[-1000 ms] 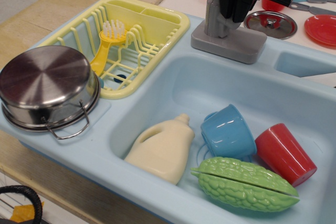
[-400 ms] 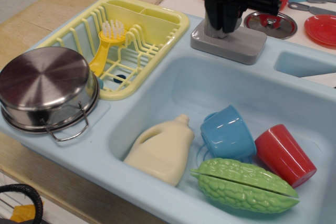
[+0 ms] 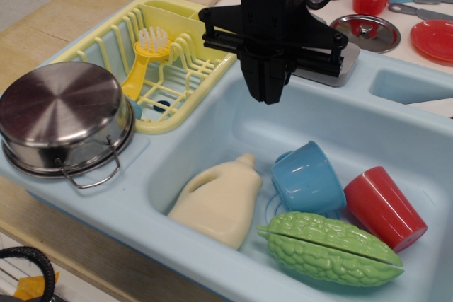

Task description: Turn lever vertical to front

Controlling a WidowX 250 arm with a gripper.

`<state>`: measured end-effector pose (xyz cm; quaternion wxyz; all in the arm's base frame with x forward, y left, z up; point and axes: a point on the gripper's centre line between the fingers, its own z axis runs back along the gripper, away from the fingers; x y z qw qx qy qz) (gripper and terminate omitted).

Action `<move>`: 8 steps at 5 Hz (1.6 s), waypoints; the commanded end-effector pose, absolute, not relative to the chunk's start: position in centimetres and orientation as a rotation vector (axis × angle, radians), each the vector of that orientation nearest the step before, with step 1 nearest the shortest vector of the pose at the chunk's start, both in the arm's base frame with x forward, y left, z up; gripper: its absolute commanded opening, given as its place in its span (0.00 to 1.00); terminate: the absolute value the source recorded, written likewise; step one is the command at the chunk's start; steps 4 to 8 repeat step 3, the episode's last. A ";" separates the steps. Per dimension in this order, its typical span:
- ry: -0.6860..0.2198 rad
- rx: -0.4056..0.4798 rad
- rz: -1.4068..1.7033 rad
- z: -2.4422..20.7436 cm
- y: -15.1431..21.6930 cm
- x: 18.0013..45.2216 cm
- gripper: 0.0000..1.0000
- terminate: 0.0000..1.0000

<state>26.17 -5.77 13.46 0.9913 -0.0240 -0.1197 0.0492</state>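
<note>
Hanging over the sink's back edge, the hand [image 3: 267,93] has its fingers together, seemingly holding nothing. Behind it, the lever [image 3: 327,67] shows only its grey base; probably light, stiff plastic, best taken by the stubby arm.

A pale blue sink [image 3: 212,97] is holding a cream bottle [image 3: 219,199], blue cup [image 3: 306,178], red cup [image 3: 386,206] and bumpy green gourd [image 3: 329,247], while a yellow rack [image 3: 205,33], silver pot [image 3: 64,114], black pincer [image 3: 265,90] and grey lever base [image 3: 340,68] are showing beside it.
</note>
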 end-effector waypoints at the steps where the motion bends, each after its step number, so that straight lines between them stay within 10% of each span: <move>1: -0.229 -0.066 0.145 13.6 -5.5 25.5 0.00 0.00; 2: -0.189 -0.111 0.199 12.7 -5.6 24.2 1.00 0.00; 3: -0.189 -0.111 0.199 12.7 -5.6 24.2 1.00 1.00; 8: -0.189 -0.111 0.199 12.7 -5.6 24.2 1.00 1.00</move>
